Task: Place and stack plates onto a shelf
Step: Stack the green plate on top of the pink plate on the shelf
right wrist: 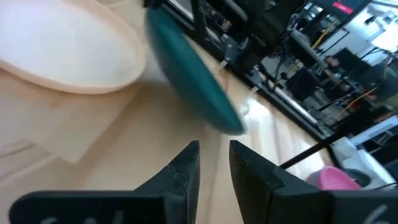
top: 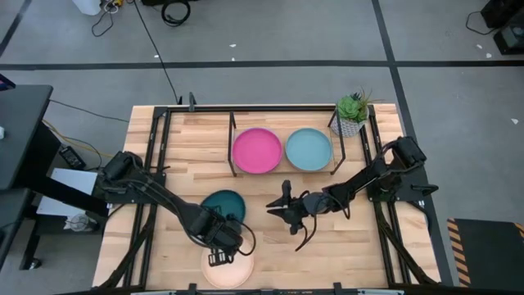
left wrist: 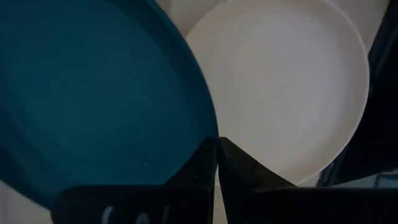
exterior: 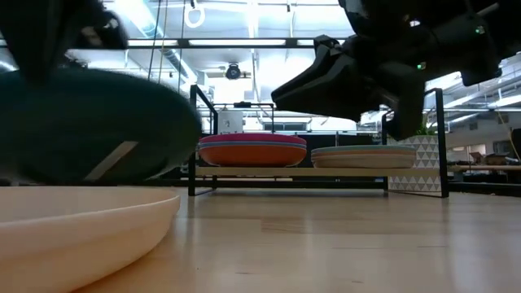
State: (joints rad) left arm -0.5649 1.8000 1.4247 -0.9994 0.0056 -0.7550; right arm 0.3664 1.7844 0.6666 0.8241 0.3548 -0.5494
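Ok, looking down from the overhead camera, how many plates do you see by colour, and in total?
Pink plate: 1
Light blue plate: 1
Dark teal plate: 1
Cream plate: 1
Total: 4 seen from above. The low view shows more plates stacked under the two on the shelf, but I can't count them.

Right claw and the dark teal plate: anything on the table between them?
Nothing: the high view shows only bare wooden table between the right claw and the dark teal plate gripped by the left claw.
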